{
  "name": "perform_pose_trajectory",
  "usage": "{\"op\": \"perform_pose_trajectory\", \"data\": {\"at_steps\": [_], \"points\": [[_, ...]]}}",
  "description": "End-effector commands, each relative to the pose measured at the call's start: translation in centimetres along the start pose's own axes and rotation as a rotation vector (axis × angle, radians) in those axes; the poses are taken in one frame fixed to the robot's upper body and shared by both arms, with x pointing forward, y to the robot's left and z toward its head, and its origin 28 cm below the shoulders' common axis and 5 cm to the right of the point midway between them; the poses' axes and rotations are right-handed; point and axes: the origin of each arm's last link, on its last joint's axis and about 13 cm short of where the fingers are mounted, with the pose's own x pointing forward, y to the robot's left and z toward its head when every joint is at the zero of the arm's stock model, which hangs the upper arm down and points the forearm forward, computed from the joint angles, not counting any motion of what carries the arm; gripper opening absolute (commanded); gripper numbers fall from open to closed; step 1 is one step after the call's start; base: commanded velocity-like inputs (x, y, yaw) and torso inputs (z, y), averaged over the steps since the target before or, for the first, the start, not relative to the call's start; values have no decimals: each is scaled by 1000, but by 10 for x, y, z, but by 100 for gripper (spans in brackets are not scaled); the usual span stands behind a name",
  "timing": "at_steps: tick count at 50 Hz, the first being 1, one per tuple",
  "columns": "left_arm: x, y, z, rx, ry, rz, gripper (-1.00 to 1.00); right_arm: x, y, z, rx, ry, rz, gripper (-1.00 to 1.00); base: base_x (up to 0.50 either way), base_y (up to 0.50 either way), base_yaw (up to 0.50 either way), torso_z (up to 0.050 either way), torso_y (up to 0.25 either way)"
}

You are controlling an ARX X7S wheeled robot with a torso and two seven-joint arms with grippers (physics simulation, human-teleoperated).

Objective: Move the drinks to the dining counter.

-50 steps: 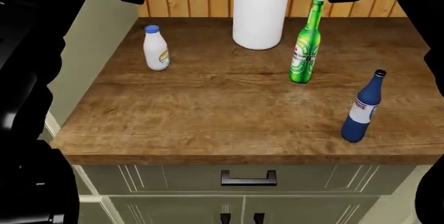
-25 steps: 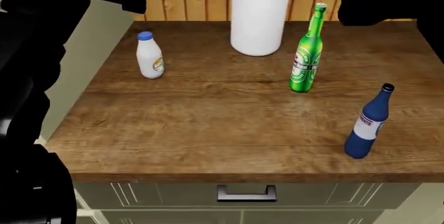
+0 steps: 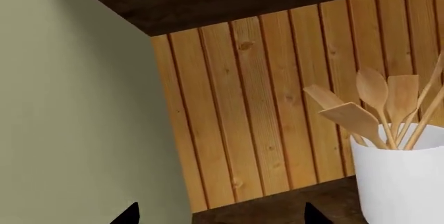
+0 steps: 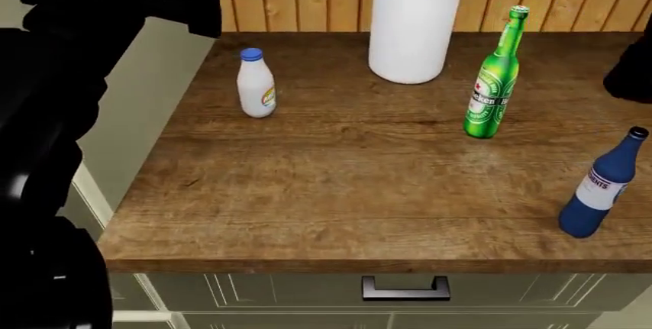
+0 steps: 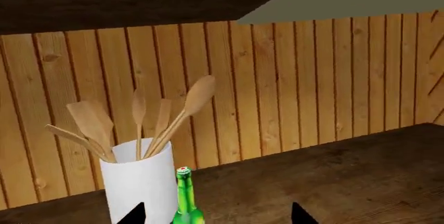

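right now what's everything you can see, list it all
small bottle: 1, white with blue cap and yellow label, upright, far left part of the counter
green glass bottle: 1, upright, beside the white container, on its right in the head view
dark-blue bottle: 1, white label, upright, near the counter's right front
white container: 1, at the back, holds wooden utensils
counter: 1, dark wood top over olive drawers with a black handle
plank wall: light wood, behind the counter
left end effector: black, body and arm visible at the left of the head view
right end effector: black, only fingertips visible
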Motion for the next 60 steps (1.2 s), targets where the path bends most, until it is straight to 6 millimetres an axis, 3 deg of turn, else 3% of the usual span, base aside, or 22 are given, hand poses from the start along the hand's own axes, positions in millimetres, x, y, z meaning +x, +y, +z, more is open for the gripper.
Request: {"op": "perform_pose_trajectory", "data": {"at_steps": [1, 8, 15, 35, 47, 60], "points": [[8, -5, -9, -4, 43, -28, 100, -39, -13, -15, 4, 132, -117, 100, 0, 0, 0, 0, 0], [9, -6, -11, 3, 54, -26, 100, -43, -5, -33, 15, 306, -23, 100, 0, 0, 0, 0, 0], [9, -7, -12, 2, 53, -24, 100, -46, -3, -34, 28, 366, 15, 100, 0, 0, 0, 0, 0], [12, -8, -16, 0, 65, -28, 100, -38, -18, -50, 18, 404, -120, 100, 0, 0, 0, 0, 0], [10, -11, -12, 12, 60, -37, 100, 2, -6, -69, -39, 473, -68, 100, 0, 0, 0, 0, 0], [7, -10, -16, 14, 66, -35, 100, 38, -7, -85, -71, 536, -104, 100, 0, 0, 0, 0, 0]]}}
